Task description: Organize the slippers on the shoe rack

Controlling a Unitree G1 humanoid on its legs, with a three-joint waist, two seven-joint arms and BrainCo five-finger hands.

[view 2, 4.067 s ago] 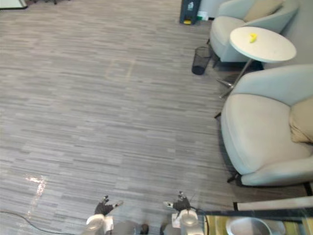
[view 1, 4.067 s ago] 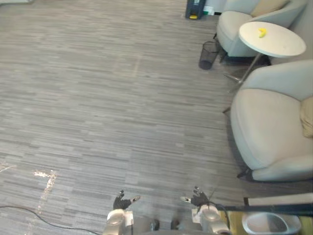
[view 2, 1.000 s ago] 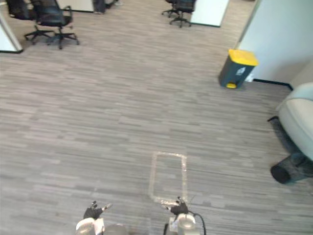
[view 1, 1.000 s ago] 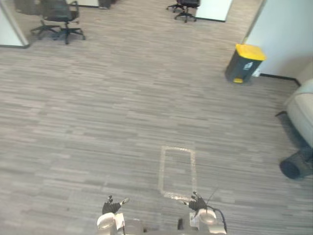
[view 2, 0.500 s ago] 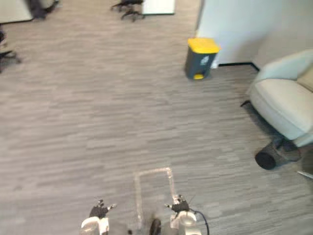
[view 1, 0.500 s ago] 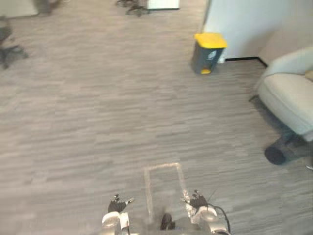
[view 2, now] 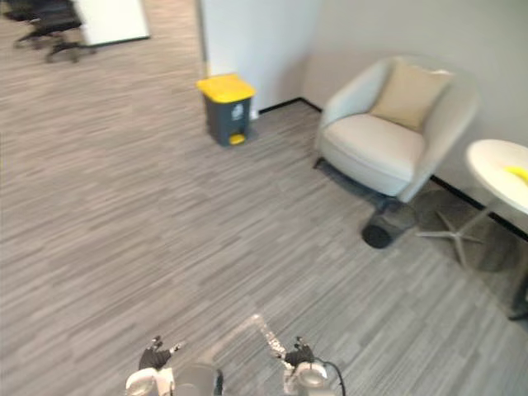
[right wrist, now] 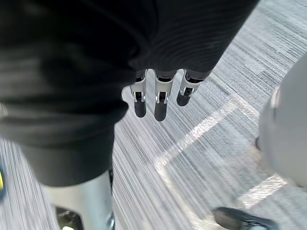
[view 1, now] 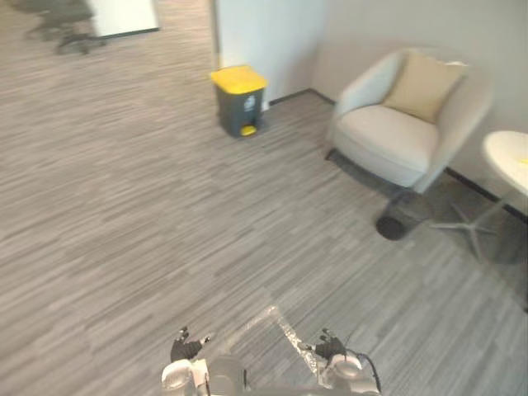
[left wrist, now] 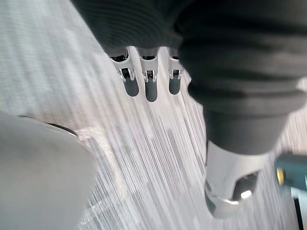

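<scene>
My left hand (view 1: pixel 186 347) and right hand (view 1: pixel 331 347) hang low at the near edge of the eye views, above grey striped carpet. Both are open, with nothing in them. In the left wrist view the straight fingers (left wrist: pixel 150 88) point down at bare carpet. The right wrist view shows its fingers (right wrist: pixel 161 102) the same way, over a pale tape outline (right wrist: pixel 201 132) on the floor.
A grey bin with a yellow lid (view 1: pixel 238 100) stands by the wall. Right of it is a beige armchair (view 1: pixel 403 124) with a cushion, a black mesh wastebasket (view 1: pixel 395 223) in front of it, and a round white table (view 1: pixel 511 158). An office chair (view 1: pixel 63 18) stands far left.
The camera has swung round: the bin has slid left in the picture, and the armchair and round table have come in at the right. Both hands hang open as before.
</scene>
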